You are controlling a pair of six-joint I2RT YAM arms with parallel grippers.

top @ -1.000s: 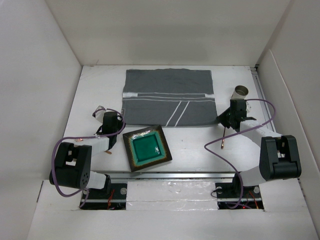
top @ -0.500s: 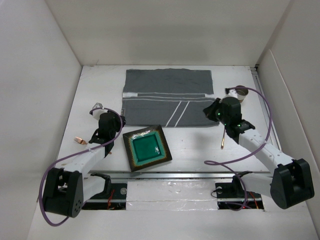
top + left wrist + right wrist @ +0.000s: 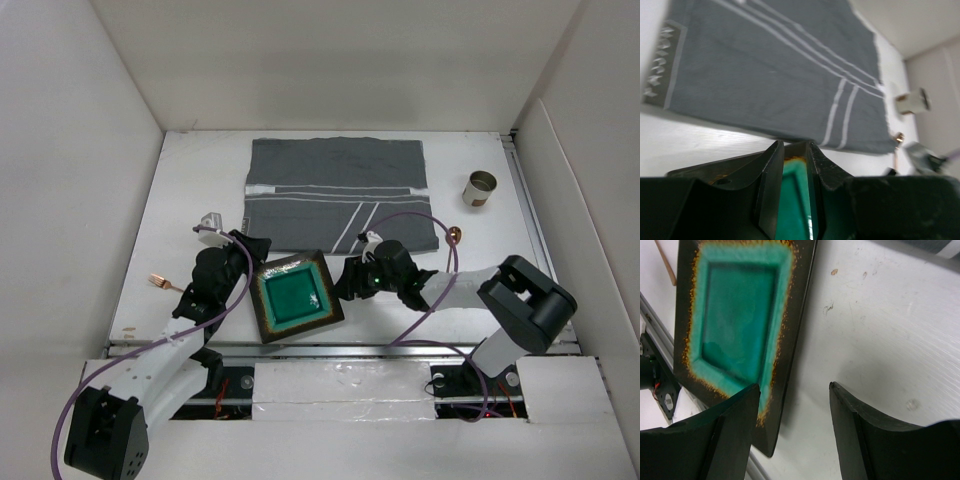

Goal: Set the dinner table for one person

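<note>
Two robot arms, the left arm (image 3: 160, 350) and the right arm (image 3: 460, 290), have white links and boxy black joint housings. A purple cable (image 3: 400, 213) loops along each. Matte black, wedge-shaped fingers (image 3: 737, 425) — a small green light (image 3: 375, 282) glows on the right wrist.

The table (image 3: 190, 180) is a large, flat, plain white tabletop, lying level and seen from above. Its matte surface (image 3: 890, 315) shows fine scratches and a few small specks close up. A metal rail (image 3: 400, 348) runs along its near edge, left to right.
</note>
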